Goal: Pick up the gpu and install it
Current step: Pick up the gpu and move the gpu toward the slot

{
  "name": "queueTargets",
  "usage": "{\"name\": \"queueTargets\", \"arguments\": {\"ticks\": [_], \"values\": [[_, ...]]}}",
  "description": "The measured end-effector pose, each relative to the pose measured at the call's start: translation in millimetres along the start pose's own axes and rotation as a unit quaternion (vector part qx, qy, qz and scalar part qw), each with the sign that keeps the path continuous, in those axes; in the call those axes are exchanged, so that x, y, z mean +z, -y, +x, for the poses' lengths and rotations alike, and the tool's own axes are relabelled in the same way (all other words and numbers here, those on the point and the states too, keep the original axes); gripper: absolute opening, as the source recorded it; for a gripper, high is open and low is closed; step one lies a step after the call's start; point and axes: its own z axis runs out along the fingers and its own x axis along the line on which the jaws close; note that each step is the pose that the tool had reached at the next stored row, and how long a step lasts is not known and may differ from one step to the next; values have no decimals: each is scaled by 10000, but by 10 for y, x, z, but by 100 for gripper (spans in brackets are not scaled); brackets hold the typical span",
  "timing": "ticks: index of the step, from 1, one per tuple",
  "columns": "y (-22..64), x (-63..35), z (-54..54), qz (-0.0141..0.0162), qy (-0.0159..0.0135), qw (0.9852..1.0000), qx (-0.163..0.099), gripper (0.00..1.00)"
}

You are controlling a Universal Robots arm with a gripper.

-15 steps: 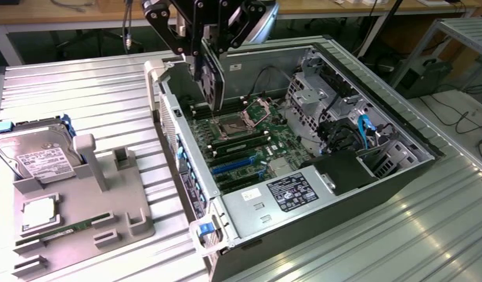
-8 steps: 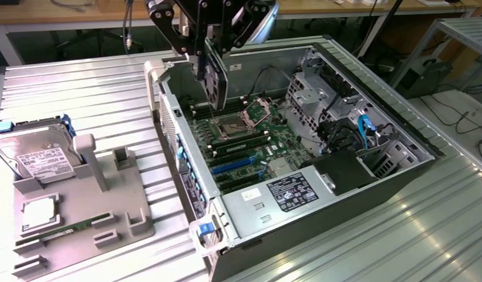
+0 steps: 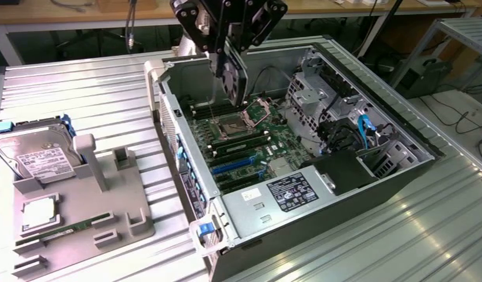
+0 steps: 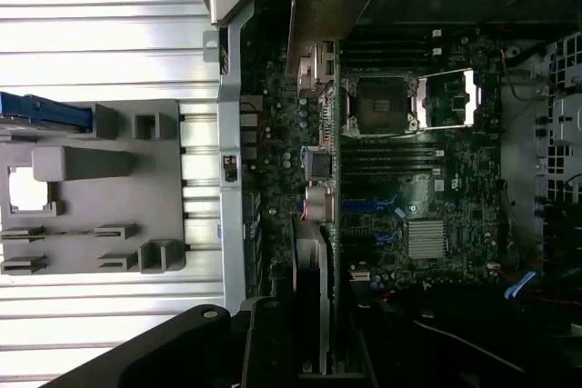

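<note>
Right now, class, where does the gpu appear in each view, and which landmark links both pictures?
Exterior view: the gpu hangs from the gripper above the open computer case.
Wrist view: the gpu is edge-on, crossing the motherboard beside the CPU socket.
Shared landmark: the CPU socket on the motherboard.

This is a robotics or electronics lab rather than a home. A ribbed aluminium table (image 3: 92, 76) carries an open computer case (image 3: 334, 241) with its motherboard (image 3: 241, 138) laid bare. Near the table's edge at the exterior view's left sits a grey parts fixture (image 3: 123, 211) with a hard drive (image 3: 37, 155) stood in it. A robot gripper (image 3: 229, 54) hangs over the case, clamped on the gpu (image 3: 234, 82). Behind run wooden workbenches (image 3: 92, 13), and loose cables (image 3: 460, 114) trail over the floor beyond the table.
</note>
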Motion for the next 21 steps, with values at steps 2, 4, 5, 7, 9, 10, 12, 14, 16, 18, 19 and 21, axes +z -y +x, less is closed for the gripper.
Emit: {"name": "queueTargets", "arguments": {"ticks": [2, 4, 5, 7, 9, 10, 12, 14, 16, 18, 19, 21], "values": [[-2, 2, -72, 0, 0, 10000, 0, 28], [-3, 3, -136, 0, 0, 10000, 0, 28], [-4, 5, -191, 0, 0, 10000, 0, 28], [-6, 7, -279, 0, 0, 10000, 0, 28], [-8, 8, -323, 0, 0, 10000, 0, 28], [-8, 8, -329, 0, 0, 10000, 0, 28], [-8, 9, -343, 0, 0, 10000, 0, 28], [-8, 9, -361, 0, 0, 10000, 0, 28], [-9, 9, -376, 0, 0, 10000, 0, 28], [-9, 10, -389, 0, 0, 10000, 0, 28], [-9, 10, -394, 0, 0, 10000, 0, 28], [-9, 10, -405, 0, 0, 10000, 0, 28]]}}
